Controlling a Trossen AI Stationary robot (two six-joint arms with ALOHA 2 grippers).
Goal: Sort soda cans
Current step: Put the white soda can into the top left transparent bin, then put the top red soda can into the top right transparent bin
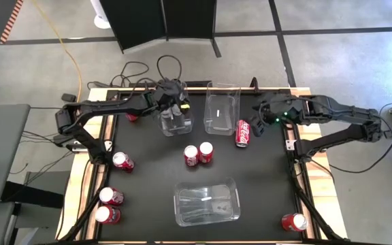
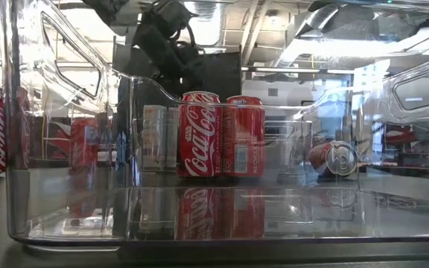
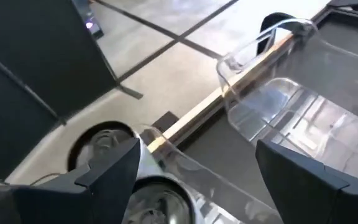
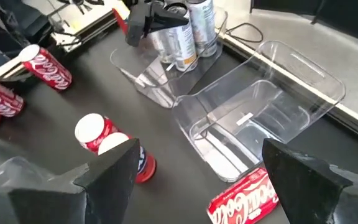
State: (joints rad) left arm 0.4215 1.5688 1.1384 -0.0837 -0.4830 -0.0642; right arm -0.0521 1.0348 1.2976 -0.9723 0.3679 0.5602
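Observation:
My left gripper (image 1: pixel 175 103) hangs open just above the far left clear bin (image 1: pixel 163 129), over the silver soda cans (image 4: pixel 182 34) standing in it; their tops (image 3: pixel 107 140) show below its fingers. My right gripper (image 1: pixel 260 121) is open in the air above a red can lying on its side (image 1: pixel 243 133) beside the far right clear bin (image 1: pixel 222 107), which holds nothing. Two red cans (image 1: pixel 199 154) stand upright mid-table, also seen in the low view (image 2: pixel 218 134). More red cans stand at the left (image 1: pixel 122 161), near left (image 1: pixel 109 205) and near right (image 1: pixel 294 222).
A third clear bin (image 1: pixel 207 201) sits at the near middle and fills the low view's foreground (image 2: pixel 65 216). Another red can (image 1: pixel 133 116) stands partly hidden under the left arm. Cables lie past the far edge. Open black tabletop lies on the right, between the bins and the right edge.

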